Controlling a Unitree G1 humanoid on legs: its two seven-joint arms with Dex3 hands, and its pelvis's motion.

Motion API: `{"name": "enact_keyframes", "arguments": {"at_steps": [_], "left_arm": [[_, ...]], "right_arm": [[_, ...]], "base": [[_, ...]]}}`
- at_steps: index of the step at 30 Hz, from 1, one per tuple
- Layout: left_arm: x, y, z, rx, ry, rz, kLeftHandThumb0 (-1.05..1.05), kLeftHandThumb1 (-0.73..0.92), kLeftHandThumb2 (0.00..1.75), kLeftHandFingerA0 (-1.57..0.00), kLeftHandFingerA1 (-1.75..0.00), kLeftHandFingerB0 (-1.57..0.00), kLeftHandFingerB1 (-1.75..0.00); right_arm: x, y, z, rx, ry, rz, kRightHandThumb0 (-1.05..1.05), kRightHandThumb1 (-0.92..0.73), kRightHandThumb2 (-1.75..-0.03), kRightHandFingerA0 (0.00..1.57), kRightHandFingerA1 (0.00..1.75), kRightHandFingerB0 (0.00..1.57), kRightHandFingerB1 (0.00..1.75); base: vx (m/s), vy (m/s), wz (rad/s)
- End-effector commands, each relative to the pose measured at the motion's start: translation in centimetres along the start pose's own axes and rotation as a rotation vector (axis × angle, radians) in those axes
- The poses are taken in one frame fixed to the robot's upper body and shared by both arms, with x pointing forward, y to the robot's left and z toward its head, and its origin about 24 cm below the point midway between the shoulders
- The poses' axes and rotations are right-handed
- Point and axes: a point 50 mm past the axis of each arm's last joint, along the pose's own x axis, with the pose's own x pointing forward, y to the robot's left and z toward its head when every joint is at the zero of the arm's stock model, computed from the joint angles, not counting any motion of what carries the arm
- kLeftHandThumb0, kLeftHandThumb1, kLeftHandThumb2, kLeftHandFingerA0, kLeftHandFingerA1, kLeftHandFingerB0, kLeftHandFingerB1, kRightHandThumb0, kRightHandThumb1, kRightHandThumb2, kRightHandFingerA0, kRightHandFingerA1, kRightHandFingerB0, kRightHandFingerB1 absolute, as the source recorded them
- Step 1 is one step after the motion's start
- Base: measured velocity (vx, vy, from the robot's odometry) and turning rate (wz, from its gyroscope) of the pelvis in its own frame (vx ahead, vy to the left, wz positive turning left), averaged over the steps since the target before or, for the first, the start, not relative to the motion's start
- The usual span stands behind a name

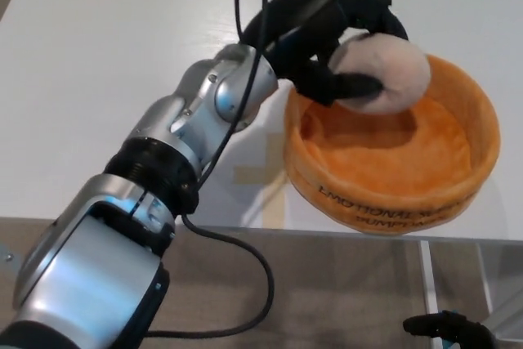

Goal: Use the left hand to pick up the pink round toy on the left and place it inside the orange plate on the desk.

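My left hand (327,34) is shut on the pink round toy (391,73), its black fingers wrapped over the toy's top and left side. It holds the toy just above the back left part of the orange plate (458,181), a deep soft bowl with dark lettering on its front wall. The toy overlaps the plate's far rim; whether it touches the plate is not visible. My right hand (448,330) shows only as dark fingertips at the bottom right edge, below the table's front.
The white table (98,79) stretches to the left and behind the plate. Its front edge (245,226) runs just below the plate. A black cable (245,284) loops along my left forearm and hangs in front of the table.
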Motion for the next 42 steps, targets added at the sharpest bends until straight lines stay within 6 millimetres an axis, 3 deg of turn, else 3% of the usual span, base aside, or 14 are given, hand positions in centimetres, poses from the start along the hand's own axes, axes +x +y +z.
{"name": "enact_keyframes", "arguments": {"at_steps": [1,3,20,21,22,28,29,32,34,35,37,40,41,42], "left_arm": [[-0.1,-1.8,-0.6,0.092,0.087,-0.285,-0.71,0.41,0.79,0.0,0.0,0.0,-0.06],[0.0,-1.8,-0.7,0.107,0.125,-0.341,-0.92,0.46,0.59,0.0,0.0,0.0,-0.09],[0.3,-0.5,0.1,0.108,0.135,-0.388,-1.05,0.5,0.72,0.0,0.0,0.0,-0.14],[0.4,-0.3,0.2,0.109,0.133,-0.386,-0.84,0.43,0.91,0.0,0.0,0.0,-0.03],[0.4,0.1,0.4,0.112,0.127,-0.385,-1.05,0.51,0.72,0.0,0.0,0.0,-0.1],[0.5,2.2,1.4,0.11,0.088,-0.363,-1.04,0.6,0.68,0.0,0.0,0.0,-0.16],[0.4,2.6,1.6,0.089,0.076,-0.341,-0.91,0.54,0.93,-0.09,-0.08,0.0,0.0],[0.3,3.2,1.8,0.05,0.06,-0.305,-0.93,0.55,0.93,-0.09,-0.09,0.0,0.0],[0.2,3.3,1.7,0.042,0.044,-0.29,-0.88,0.51,0.91,0.0,0.0,-0.08,-0.27],[0.2,3.3,1.7,0.039,0.035,-0.278,-0.97,0.63,0.62,0.0,0.0,-0.21,-0.31],[0.2,3.3,1.7,0.034,0.034,-0.28,-0.86,0.46,0.87,0.0,0.0,-0.2,-0.38],[0.2,3.4,1.8,0.019,0.031,-0.303,-0.82,0.43,0.84,0.0,0.0,-0.2,-0.38],[0.2,3.3,1.9,0.022,0.029,-0.314,-0.78,0.39,0.82,0.0,0.0,-0.45,-0.47],[0.1,3.3,1.9,0.026,0.027,-0.317,-0.78,0.39,0.82,0.0,0.0,-0.45,-0.47]], "right_arm": [[-0.1,0.2,-0.3,0.008,0.011,0.002,-0.12,-0.52,-0.59,0.69,0.96,0.6,0.82],[-0.1,0.3,-0.2,-0.007,0.008,-0.001,-0.13,-0.52,-0.58,0.68,0.95,0.6,0.81],[0.0,0.4,0.0,0.001,0.002,0.004,-0.13,-0.52,-0.59,0.67,0.94,0.59,0.81],[0.0,0.3,0.1,0.0,0.0,0.004,-0.12,-0.53,-0.58,0.65,0.92,0.58,0.8],[0.0,0.3,0.0,0.0,0.002,0.003,-0.12,-0.53,-0.58,0.65,0.92,0.59,0.8],[0.1,0.2,0.3,0.003,-0.005,-0.002,-0.14,-0.52,-0.59,0.68,0.95,0.62,0.82],[0.1,0.2,0.3,0.002,-0.007,-0.001,-0.11,-0.52,-0.59,0.65,0.92,0.6,0.81],[0.1,0.2,0.2,0.007,-0.007,-0.002,-0.12,-0.52,-0.59,0.64,0.98,0.61,0.84],[0.1,0.2,0.2,0.008,-0.006,-0.002,-0.11,-0.51,-0.6,0.67,0.94,0.6,0.81],[0.1,0.2,0.3,0.0,-0.001,-0.003,-0.11,-0.53,-0.59,0.66,0.93,0.6,0.8],[0.1,0.2,0.3,-0.003,-0.003,-0.004,-0.11,-0.5,-0.6,0.7,0.95,0.65,0.83],[0.1,0.2,0.4,0.005,-0.012,-0.004,-0.1,-0.51,-0.6,0.67,0.99,0.65,0.84],[0.1,0.2,0.3,0.005,-0.013,-0.002,-0.11,-0.53,-0.58,0.68,0.94,0.65,0.82],[0.1,0.2,0.3,0.003,-0.013,0.0,-0.11,-0.53,-0.58,0.68,0.94,0.65,0.82]], "base": [[0.0,0.0,0.0],[0.0,0.0,0.0],[0.0,0.0,0.0],[0.0,0.0,0.0],[0.0,0.0,0.0],[0.0,0.0,0.0],[0.0,0.0,0.0],[0.0,0.0,0.0],[0.0,0.0,0.0],[0.0,0.0,0.0],[0.0,0.0,0.0],[0.0,0.0,0.0],[0.0,0.0,0.0],[0.0,0.0,0.0]]}}
